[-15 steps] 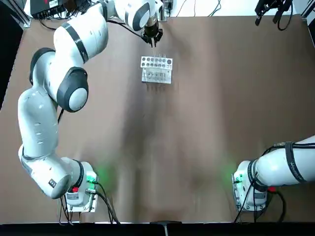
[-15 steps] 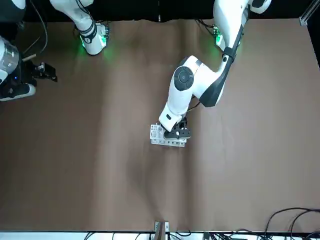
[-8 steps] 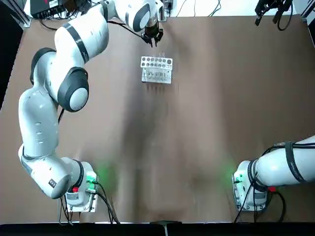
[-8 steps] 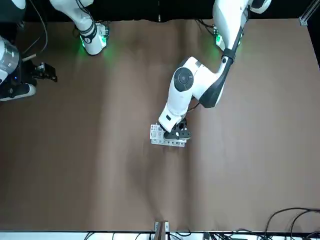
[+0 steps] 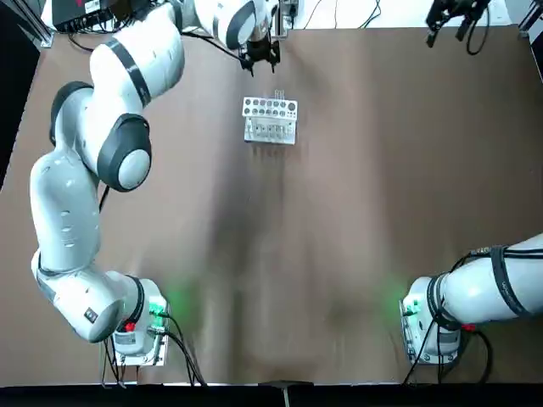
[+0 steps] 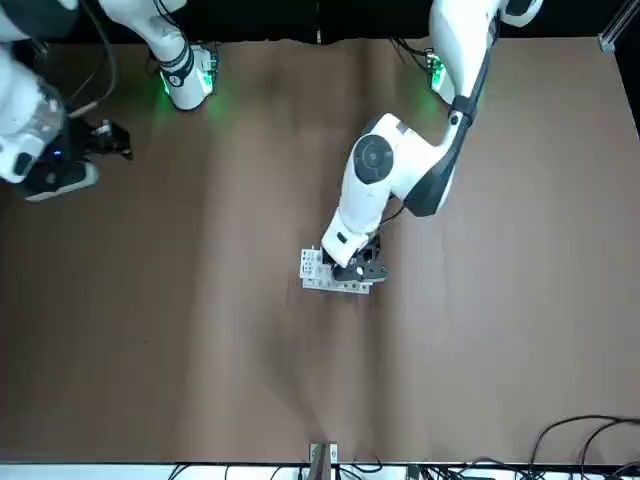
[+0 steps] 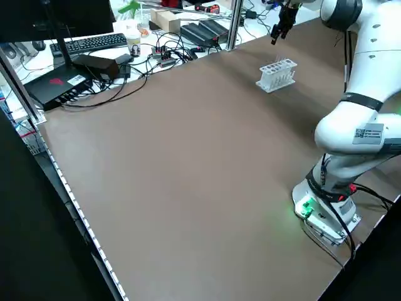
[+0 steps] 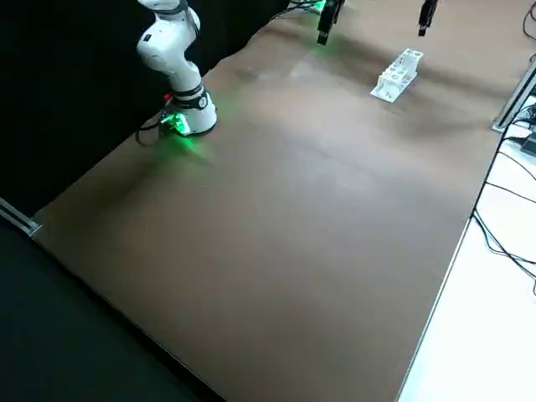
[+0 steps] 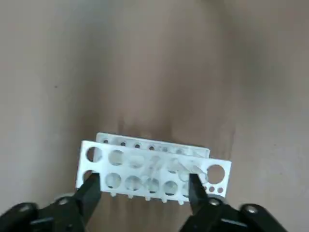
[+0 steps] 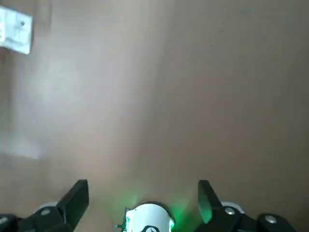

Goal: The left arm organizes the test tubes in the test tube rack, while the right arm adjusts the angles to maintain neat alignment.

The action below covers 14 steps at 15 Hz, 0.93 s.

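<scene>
The white test tube rack (image 5: 270,119) stands on the brown table toward its far side. Clear test tubes (image 9: 166,166) sit in its holes, and one (image 5: 278,95) pokes up at the rack's far edge. My left gripper (image 5: 259,52) hovers beyond the rack, near the far table edge. In the left wrist view this gripper (image 9: 145,193) is open, its fingers (image 9: 89,191) apart above the rack (image 9: 104,154) and holding nothing. My right gripper (image 5: 450,15) hangs at the far right corner, well away from the rack. The right wrist view shows it (image 10: 143,195) open and empty.
Both arm bases glow green at the near edge, the left base (image 5: 140,326) and the right base (image 5: 428,322). A keyboard (image 7: 94,42), cables and boxes lie on a bench beyond the table's far edge. Bare brown tabletop (image 5: 322,237) lies between the bases and the rack.
The left gripper has drawn back from the rack toward the far edge, leaving a tube standing in it. The right gripper has shifted slightly toward the table's middle.
</scene>
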Each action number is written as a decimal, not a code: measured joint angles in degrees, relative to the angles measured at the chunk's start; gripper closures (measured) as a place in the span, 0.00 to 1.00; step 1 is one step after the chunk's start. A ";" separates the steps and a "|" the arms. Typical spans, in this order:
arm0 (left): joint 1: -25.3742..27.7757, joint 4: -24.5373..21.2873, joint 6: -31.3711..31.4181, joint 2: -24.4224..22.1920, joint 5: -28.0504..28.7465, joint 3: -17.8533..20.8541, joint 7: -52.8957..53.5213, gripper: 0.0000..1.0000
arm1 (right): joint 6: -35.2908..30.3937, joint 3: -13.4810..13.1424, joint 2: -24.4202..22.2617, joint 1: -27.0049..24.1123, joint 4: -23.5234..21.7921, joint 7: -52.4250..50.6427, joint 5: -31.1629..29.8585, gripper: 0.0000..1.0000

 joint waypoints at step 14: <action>21.97 -0.16 -36.55 -23.32 -0.62 -0.15 40.49 0.00 | 17.47 0.53 11.23 17.32 -0.61 14.08 13.70 0.00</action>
